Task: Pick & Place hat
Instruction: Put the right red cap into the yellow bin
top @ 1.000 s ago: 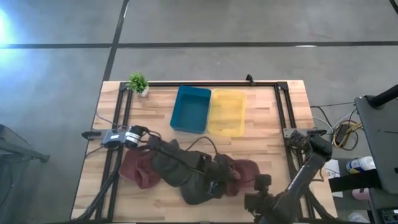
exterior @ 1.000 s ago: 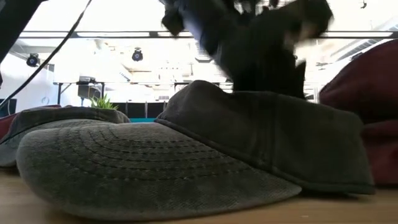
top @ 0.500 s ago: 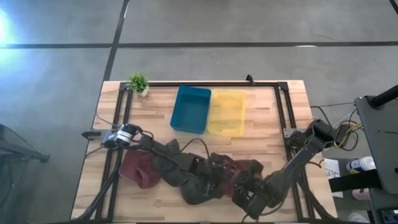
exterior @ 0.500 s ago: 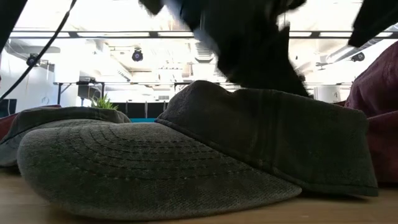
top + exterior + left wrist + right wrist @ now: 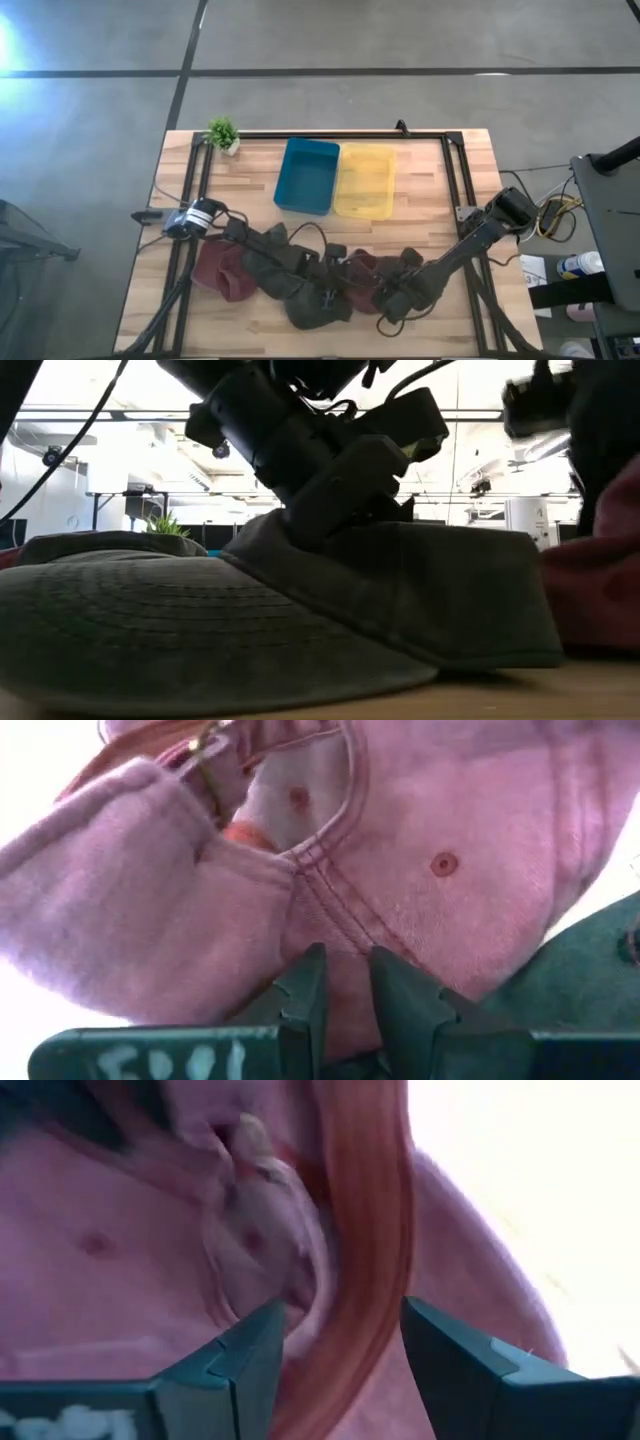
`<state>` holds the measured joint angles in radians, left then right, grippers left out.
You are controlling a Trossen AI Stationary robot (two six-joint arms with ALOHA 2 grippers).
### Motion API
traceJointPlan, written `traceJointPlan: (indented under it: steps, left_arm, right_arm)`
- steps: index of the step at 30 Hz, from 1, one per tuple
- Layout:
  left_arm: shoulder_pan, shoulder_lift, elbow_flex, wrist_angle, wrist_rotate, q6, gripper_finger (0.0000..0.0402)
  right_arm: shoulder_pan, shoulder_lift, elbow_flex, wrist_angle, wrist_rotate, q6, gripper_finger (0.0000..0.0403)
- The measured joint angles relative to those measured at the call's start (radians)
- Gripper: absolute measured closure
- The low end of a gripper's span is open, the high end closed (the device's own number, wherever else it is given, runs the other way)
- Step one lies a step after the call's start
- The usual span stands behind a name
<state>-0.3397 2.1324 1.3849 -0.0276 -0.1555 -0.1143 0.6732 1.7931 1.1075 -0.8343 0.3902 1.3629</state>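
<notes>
Reaching far deeper over the counter [image 5: 430,200] with the right arm [image 5: 470,245] than a second ago, having swung in from the near right corner onto the hats; pressing lower with the left arm [image 5: 250,240] too, squashing the crown seen in the low view

Working a heap of four caps on the near half of the counter, all touching: two dark grey hats [image 5: 300,305] in the middle, left maroon hat [image 5: 222,275] partly under them, right maroon hat [image 5: 368,268] against their other side. Leaving the blue bin [image 5: 308,175] and yellow bin [image 5: 365,180] side by side at the far edge, well apart from the heap

Pinching a fold of the right maroon hat with the left pincer [image 5: 345,990], fingers nearly together on the cloth. Holding the right pincer [image 5: 335,1350] spread apart, straddling a curved edge of the same cap, not yet closing

Judging the step as grasping and freeing one cap. Doing it well by settling on a single hat, closing on a firm seam or brim rather than loose cloth, lifting straight up, and watching for the grey neighbour dragging along or both arms tugging against each other
</notes>
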Motion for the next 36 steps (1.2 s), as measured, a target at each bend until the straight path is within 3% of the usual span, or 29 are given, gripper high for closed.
traceJointPlan:
  steps: [6,10,16,19,26,29,36]
  left_arm:
    - [-0.003,-0.034,0.006,-0.017,0.002,0.002,0.0323]
    - [-0.001,-0.086,0.012,-0.015,-0.003,0.01,0.0323]
    - [0.0,-0.217,0.006,-0.017,-0.003,0.013,0.0323]
    - [0.0,-0.268,0.003,-0.016,0.002,0.013,0.0323]
    - [-0.001,-0.298,0.002,-0.014,0.115,0.013,0.0323]
    - [-0.004,-0.295,0.002,-0.02,0.138,0.02,0.0323]
    - [-0.003,-0.304,0.009,-0.015,0.139,0.03,0.0323]
  right_arm:
    - [-0.005,-0.014,-0.046,0.021,-0.084,-0.04,0.0209]
    - [0.001,-0.061,0.003,-0.033,-0.062,-0.074,0.0209]
    - [0.051,-0.154,0.101,-0.269,0.02,-0.06,0.0209]
    - [0.119,-0.185,0.092,-0.274,-0.01,-0.053,0.0209]
    - [0.269,-0.135,0.074,-0.213,-0.131,-0.136,0.0209]
    - [0.279,-0.104,0.078,-0.208,-0.14,-0.212,0.0209]
    - [0.278,-0.056,0.079,-0.195,-0.129,-0.215,0.0209]
